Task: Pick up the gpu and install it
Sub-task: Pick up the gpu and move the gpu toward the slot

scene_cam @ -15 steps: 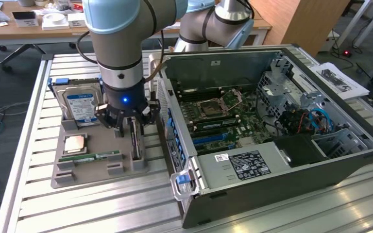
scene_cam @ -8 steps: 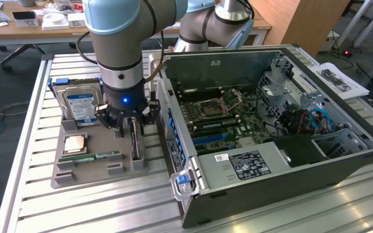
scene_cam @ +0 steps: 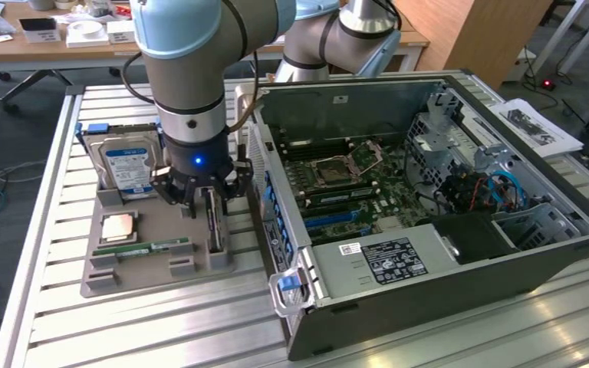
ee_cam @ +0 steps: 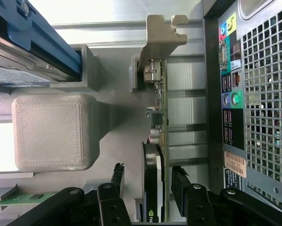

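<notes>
Exterior view: hand [scene_cam: 211, 205] lowered over the gpu [scene_cam: 214, 231], which stands on edge in a slot of the grey holder tray [scene_cam: 131, 277] on the slatted metal desk [scene_cam: 120, 330], just beside the open computer case [scene_cam: 540, 253]. Hard drive [scene_cam: 129, 169] and RAM stick [scene_cam: 156, 247] sit in other slots.

Wrist view: hand [ee_cam: 148, 174] released, black fingers [ee_cam: 117, 179] straddling the gpu [ee_cam: 160, 113], gaps on both sides. For a good grip: centre on the card, close on the rigid dark shroud, lift straight out of the slot. Thin green board, bent silvery bracket [ee_cam: 162, 33], ribbed matte printed holder block [ee_cam: 49, 132].
</notes>
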`<control>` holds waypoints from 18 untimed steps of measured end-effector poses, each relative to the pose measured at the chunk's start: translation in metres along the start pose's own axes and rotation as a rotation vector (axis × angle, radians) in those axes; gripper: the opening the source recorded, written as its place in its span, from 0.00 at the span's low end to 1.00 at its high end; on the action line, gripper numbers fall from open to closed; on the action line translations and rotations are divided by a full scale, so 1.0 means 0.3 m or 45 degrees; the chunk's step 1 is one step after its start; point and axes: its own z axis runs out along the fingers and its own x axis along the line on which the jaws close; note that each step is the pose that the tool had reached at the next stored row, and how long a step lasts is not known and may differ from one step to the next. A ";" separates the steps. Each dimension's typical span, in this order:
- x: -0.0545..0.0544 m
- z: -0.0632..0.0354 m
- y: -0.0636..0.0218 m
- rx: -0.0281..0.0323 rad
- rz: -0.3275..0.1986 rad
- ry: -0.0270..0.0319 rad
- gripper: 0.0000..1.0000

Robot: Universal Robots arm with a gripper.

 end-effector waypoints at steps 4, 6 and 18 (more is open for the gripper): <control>0.000 0.000 0.000 -0.0001 0.000 -0.0001 0.53; 0.000 0.000 0.000 -0.0001 0.000 -0.0001 0.53; 0.001 -0.032 0.001 0.0002 0.000 0.0001 0.53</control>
